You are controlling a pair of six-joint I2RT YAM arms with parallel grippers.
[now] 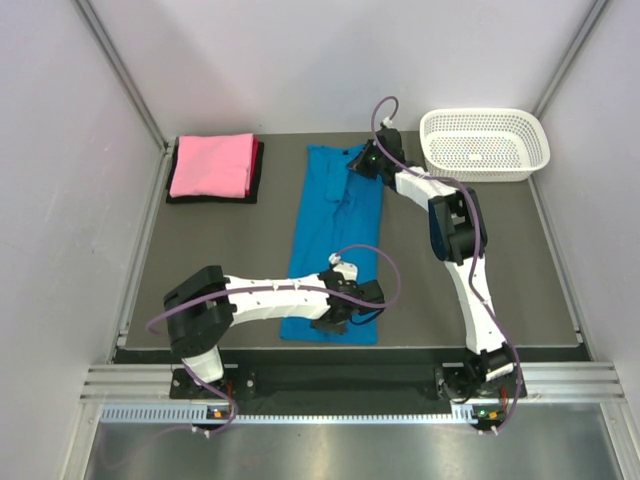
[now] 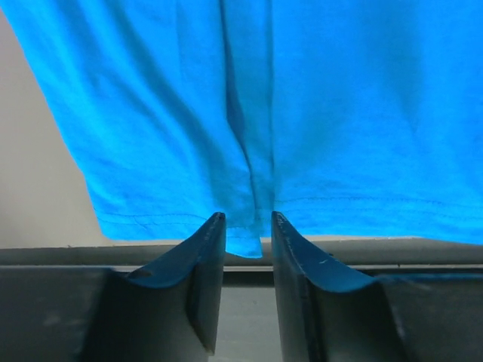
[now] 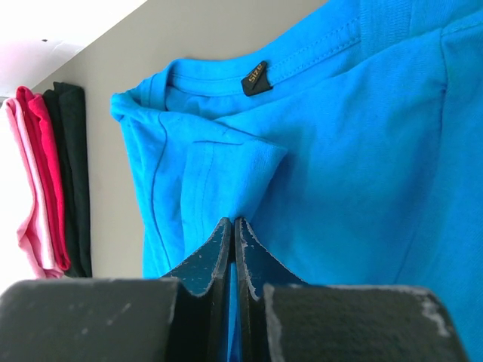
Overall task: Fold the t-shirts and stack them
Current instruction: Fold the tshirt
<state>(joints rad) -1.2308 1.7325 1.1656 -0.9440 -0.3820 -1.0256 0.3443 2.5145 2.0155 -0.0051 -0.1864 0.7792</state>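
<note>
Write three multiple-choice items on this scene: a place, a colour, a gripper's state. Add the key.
1. The white basket stands on the table at: A its far right corner; B its far left corner; C its near edge.
2. The top shirt of the folded pile is: A black; B pink; C turquoise.
3. The right gripper is: A wide open; B shut on the turquoise t-shirt; C out of view.
Key: 1 A, it shows top right in the overhead view; 2 B, pink covers the dark layers; 3 B, it pinches a blue fold.
</note>
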